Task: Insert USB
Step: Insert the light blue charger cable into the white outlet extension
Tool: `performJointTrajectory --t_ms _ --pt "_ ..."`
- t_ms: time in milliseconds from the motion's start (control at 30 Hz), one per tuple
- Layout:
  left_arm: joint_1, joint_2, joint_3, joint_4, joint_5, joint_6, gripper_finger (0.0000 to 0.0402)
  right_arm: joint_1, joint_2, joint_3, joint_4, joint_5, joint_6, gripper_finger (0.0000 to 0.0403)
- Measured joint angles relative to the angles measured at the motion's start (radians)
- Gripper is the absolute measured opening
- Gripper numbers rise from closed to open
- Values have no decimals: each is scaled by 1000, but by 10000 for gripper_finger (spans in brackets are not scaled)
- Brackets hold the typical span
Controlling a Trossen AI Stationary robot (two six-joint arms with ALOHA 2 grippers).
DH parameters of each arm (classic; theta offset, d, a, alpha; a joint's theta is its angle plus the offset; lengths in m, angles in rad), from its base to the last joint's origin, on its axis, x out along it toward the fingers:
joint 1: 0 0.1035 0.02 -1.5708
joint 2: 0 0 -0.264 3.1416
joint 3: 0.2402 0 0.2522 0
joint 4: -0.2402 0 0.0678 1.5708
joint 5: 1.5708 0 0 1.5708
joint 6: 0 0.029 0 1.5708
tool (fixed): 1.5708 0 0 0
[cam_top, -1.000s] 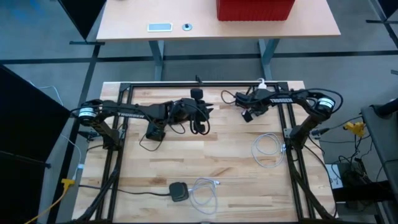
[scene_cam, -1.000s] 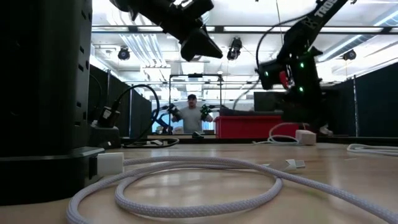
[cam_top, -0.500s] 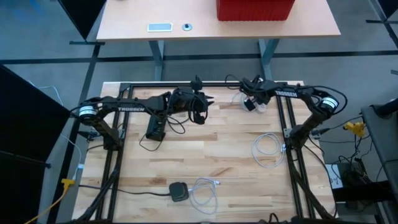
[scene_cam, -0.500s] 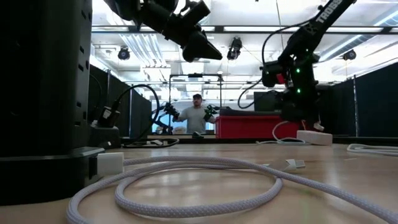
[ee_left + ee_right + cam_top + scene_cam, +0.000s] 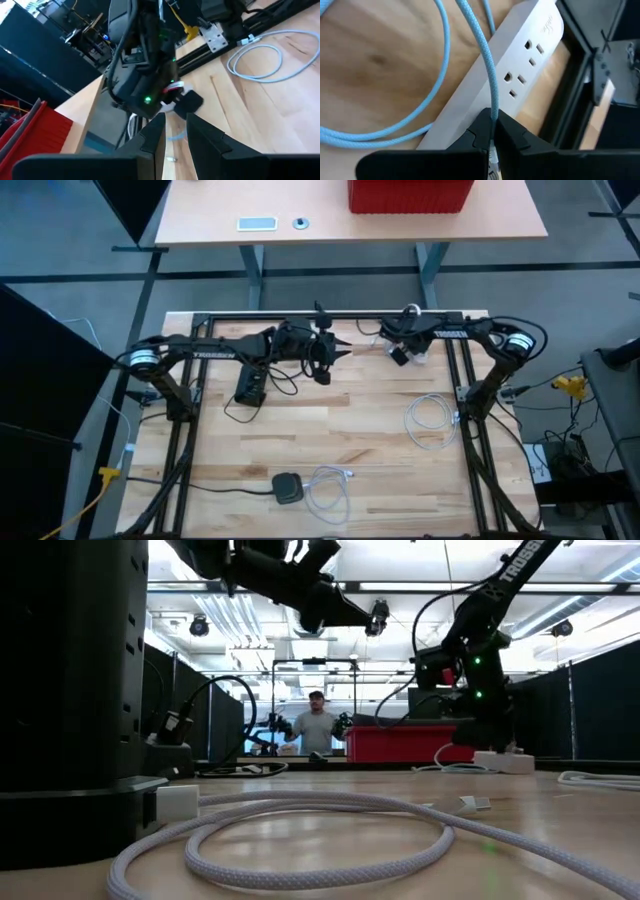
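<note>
Plug end of the blue cable [image 5: 492, 100] is hidden between my right gripper [image 5: 493, 131] fingers, so I can't read which way the USB faces; fingers are pinched shut on that cable. It runs up from the fingertips across the white power strip [image 5: 520, 85], which lies just below the gripper on the wooden table [image 5: 380, 440], near the back rail. From above, the right gripper [image 5: 400, 352] sits over the strip at the table's back right and the strip itself is mostly covered by the arm. Left gripper [image 5: 174, 135] hangs in the air near the back middle, pointing at the right arm, fingers nearly closed with a thin gap; I see nothing between them. Low view shows the strip [image 5: 505, 760] far off, small. White cable coils [image 5: 430, 420] lie well apart.
</note>
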Motion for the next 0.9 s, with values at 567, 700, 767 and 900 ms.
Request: performJointTrajectory --t_ms 567,700,767,900 --pt "64 45 1 170 1 -119 64 345 -6 -5 -25 -86 137 0" --pt "83 83 1 205 0 -121 64 451 -6 -5 -38 -97 187 0" --pt "85 111 1 262 0 -123 64 500 -6 -5 -39 -115 207 0" --pt "83 170 5 307 65 -120 63 589 -8 -5 -37 -132 240 0"
